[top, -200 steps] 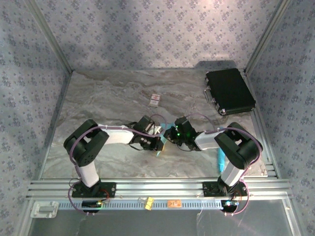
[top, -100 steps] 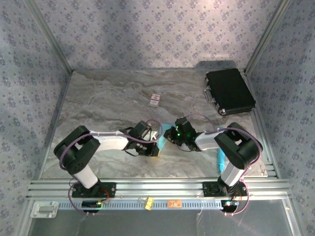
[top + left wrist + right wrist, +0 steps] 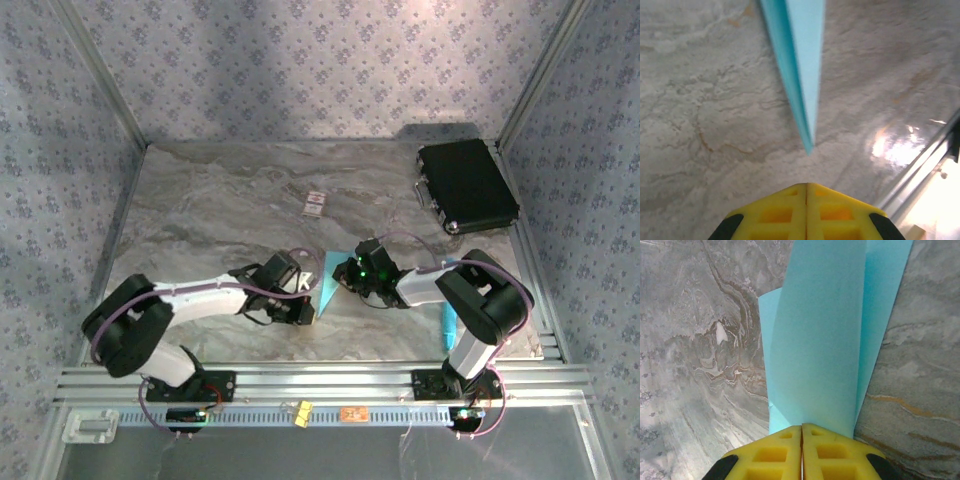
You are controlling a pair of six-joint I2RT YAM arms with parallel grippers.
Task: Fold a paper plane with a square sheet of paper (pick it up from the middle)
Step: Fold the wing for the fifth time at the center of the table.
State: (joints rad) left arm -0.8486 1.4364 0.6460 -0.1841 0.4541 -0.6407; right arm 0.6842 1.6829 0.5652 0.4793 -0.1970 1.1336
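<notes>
Nearest the arm bases, on the right, a slim cyan stick (image 3: 449, 322) lies on the marble-patterned table (image 3: 200, 215) beside the right arm. A little further in, near the middle, the left pincer (image 3: 806, 187) sits low over the table. Its yellow fingers are pressed flat together with nothing between them. The sharp tip of the paper plane (image 3: 802, 75) points at it from just ahead, close but apart. The plane is a narrow light-blue dart between the two pincers, its point toward the near edge and its wider end running away toward the back. Whether it rests on the table or hangs just above it I cannot tell. The right pincer (image 3: 801, 427) is clenched on the wider part, and the folded layers of blue paper fan out from between its closed yellow fingers. Further back, just left of centre, a small white card with red marks (image 3: 316, 203) lies flat, well apart from the plane. In the far right corner rests a black case (image 3: 466, 186).
</notes>
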